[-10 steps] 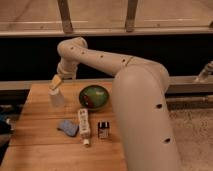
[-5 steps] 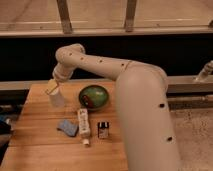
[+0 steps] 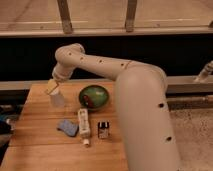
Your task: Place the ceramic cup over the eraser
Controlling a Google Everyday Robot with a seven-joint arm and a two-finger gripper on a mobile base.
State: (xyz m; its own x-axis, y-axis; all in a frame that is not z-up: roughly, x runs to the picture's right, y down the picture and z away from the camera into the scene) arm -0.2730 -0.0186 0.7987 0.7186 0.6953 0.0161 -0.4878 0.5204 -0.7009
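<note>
The hand (image 3: 51, 88) hangs near the counter's (image 3: 35, 150) back-left corner, fingers spread, directly over the ceramic cup (image 3: 56, 98). Whether it touches the rim cannot be told. The cup stands upright just inside the back edge, with the green bowl (image 3: 94, 96) near it toward the middle. The eraser (image 3: 103, 129) lies well apart from the cup, closer to the front edge, beside a long white bar (image 3: 84, 125) and close to the arm (image 3: 135, 95), which covers the right edge. Its white patch is too blurred to read (the bar's markings likewise). A blue pad (image 3: 67, 127) lies left of the bar. Bare wood runs along the left edge and the front-left corner.
</note>
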